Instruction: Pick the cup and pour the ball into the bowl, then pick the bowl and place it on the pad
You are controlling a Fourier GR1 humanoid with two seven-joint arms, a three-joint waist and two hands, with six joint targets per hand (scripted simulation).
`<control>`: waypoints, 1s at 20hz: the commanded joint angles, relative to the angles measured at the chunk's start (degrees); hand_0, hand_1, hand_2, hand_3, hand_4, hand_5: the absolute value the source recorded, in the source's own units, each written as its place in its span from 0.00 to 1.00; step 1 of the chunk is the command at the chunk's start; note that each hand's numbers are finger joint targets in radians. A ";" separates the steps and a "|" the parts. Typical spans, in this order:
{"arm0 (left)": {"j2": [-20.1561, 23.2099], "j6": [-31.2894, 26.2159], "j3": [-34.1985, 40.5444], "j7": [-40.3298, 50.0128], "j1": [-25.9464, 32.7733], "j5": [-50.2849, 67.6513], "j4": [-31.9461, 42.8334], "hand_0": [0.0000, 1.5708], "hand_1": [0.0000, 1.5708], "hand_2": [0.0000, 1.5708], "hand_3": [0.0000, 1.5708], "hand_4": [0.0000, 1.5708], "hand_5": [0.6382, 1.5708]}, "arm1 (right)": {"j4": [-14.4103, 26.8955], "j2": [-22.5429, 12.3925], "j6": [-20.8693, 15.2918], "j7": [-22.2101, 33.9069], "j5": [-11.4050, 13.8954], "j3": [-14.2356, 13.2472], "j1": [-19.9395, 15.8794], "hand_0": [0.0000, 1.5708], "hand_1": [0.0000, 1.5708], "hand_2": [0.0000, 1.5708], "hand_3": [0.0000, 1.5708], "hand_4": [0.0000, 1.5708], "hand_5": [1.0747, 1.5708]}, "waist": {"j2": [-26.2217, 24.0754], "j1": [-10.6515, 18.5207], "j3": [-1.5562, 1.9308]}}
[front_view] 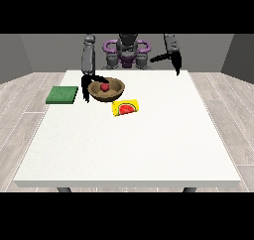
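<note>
A brown wooden bowl (115, 91) sits at the table's far left part with a red ball (104, 87) inside it. The hand at the view's left (88, 85) is at the bowl's left rim, its thumb and fingers spread open about that edge, not yet closed on it. A yellow cup (125, 107) with a watermelon picture lies on its side just in front of the bowl, to the right. The green pad (62, 94) lies flat at the table's left edge, left of the bowl. The hand at the view's right (174, 60) hangs raised over the far right of the table, fingers relaxed and holding nothing.
The white table (149, 145) stretches wide towards the camera in front of the objects. The robot's body (127, 53) stands behind the far edge.
</note>
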 commanded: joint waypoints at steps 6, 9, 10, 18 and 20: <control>-0.43 -2.82 -2.56 1.49 -0.08 0.32 -5.75 0.00 0.00 0.00 0.00 0.05 1.00 | 8.72 -0.58 -10.91 3.57 -0.33 -3.75 1.44 0.92 0.92 1.00 0.00 0.30 0.88 | 3.15 4.92 0.03; -0.73 -2.67 -2.33 0.37 -1.34 0.48 -5.07 0.00 0.00 0.00 0.00 0.33 0.99 | 8.06 -2.96 -18.51 3.16 8.38 1.77 4.72 1.00 1.00 1.00 0.96 0.57 0.91 | 4.28 5.80 -0.25; -0.65 -2.60 -2.79 0.29 -1.74 -0.20 -4.57 0.00 0.00 0.00 0.00 0.36 0.98 | 7.51 -3.46 -21.62 3.41 10.17 2.58 3.56 1.00 1.00 1.00 1.00 0.59 0.93 | 5.50 6.72 -0.28; 1.00 -4.30 1.83 1.71 0.14 3.32 2.34 0.00 0.00 0.00 0.00 0.61 0.84 | 3.89 -5.11 -28.67 22.95 16.90 8.63 0.71 1.00 1.00 1.00 0.67 0.55 0.99 | -6.43 3.47 -0.29; 1.26 -4.70 2.31 0.07 4.14 3.46 4.28 0.00 0.00 0.00 0.00 0.62 0.84 | 3.20 -4.68 -27.71 30.19 18.12 10.76 -0.63 1.00 1.00 1.00 0.60 0.54 0.98 | -11.68 1.75 -0.19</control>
